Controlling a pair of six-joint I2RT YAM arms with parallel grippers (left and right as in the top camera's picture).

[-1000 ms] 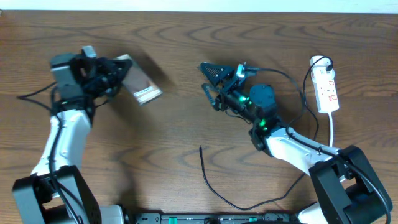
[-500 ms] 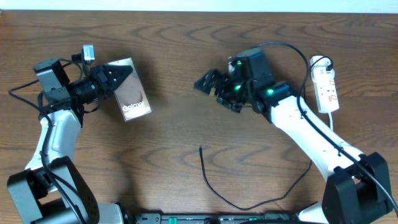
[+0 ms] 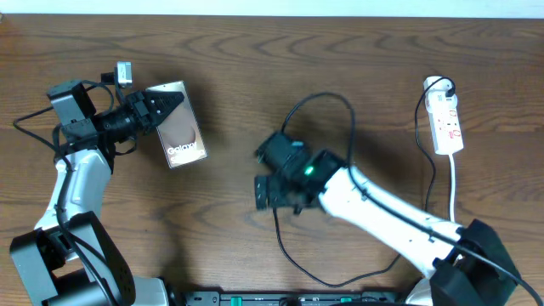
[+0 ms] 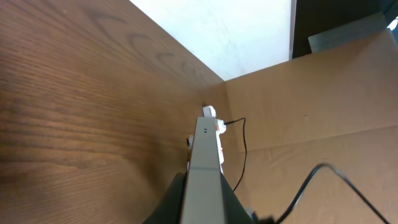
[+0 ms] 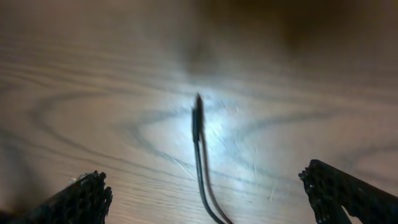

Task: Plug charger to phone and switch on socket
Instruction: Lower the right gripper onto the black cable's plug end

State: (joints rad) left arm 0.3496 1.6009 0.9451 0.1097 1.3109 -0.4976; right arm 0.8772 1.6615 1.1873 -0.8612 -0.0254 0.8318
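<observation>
Right wrist view puts your spread right pincer [image 5: 214, 198] straddling the charger [image 5: 198, 124], whose tip lies on the desk [image 5: 93, 93] near centre. Limp and light, it will likely flop; pinch the stiffer plug end. Your left pincer [image 3: 160, 109] grips the glossy phone [image 3: 180, 136] far left.

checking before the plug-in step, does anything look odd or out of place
Nothing spilled or damaged. The phone sits skewed, pinched at one end by the left claw. The charger tip lies loose on the table below the open right claw.
</observation>
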